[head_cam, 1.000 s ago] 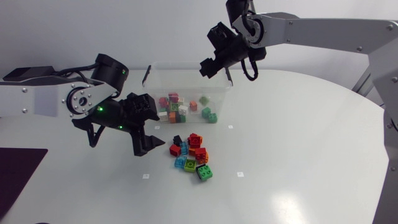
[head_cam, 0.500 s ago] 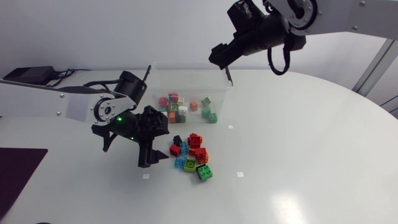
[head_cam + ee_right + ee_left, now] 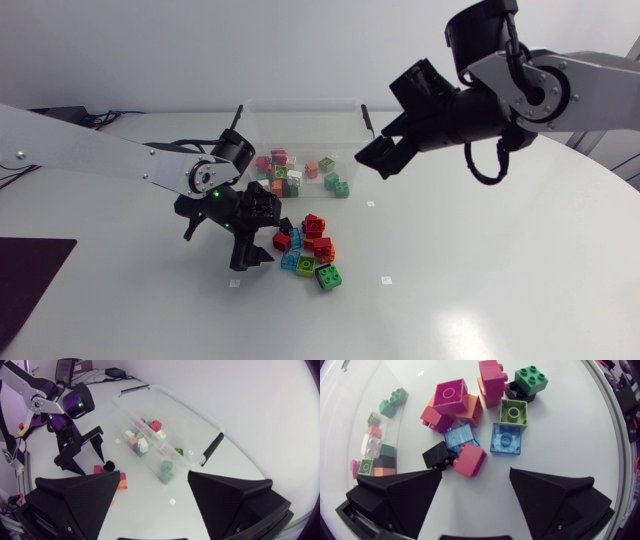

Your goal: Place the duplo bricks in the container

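on the table (image 3: 480, 260) before the clear container (image 3: 310, 130), the left gripper (image 3: 476, 474) hangs wide open over the loose duplo bricks (image 3: 310, 250), a red brick (image 3: 470, 460) just ahead of it, seemingly lining up a pick, while the right gripper (image 3: 154, 476), also open and empty, hangs off beside the container.
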{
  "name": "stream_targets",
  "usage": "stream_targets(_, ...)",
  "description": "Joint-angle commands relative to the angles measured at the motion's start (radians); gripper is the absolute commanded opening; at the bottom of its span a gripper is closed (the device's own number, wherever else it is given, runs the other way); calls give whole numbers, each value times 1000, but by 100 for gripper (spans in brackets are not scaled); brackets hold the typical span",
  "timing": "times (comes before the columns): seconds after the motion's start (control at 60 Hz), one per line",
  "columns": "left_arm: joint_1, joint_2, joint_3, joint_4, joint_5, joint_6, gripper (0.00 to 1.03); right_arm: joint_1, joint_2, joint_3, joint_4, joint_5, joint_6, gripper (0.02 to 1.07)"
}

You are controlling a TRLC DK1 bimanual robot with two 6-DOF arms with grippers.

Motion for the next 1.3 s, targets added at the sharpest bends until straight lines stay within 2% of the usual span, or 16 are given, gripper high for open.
stream_targets(0.0,-13,33,28,-10,-1,38,89,7,-24,-76,12,-4,-14,100)
stream_targets(0.1,-21,49,34,-10,-1,43,87,22,-37,-126,-5,8,12,99)
stream_targets(0.25,-35,69,43,-10,1,43,72,50,-61,-191,-53,34,113,99)
stream_targets(0.45,-61,89,45,-9,6,45,23,125,-53,-182,-182,48,211,99)
stream_targets(0.6,-66,89,47,-12,6,32,21,171,-6,-131,-252,45,298,99)
stream_targets(0.717,-58,84,51,-59,6,25,20,206,51,-103,-275,48,357,99)
stream_targets(0.85,-24,46,30,-99,7,22,20,249,128,-53,-275,91,487,99)
stream_targets(1.033,3,-23,-30,-104,9,18,20,337,247,12,-301,180,576,99)
stream_targets(1.133,19,-62,-61,-106,10,18,20,347,318,65,-330,205,621,95)
stream_targets(1.283,63,-118,-99,-110,13,20,20,338,396,153,-390,248,683,85)
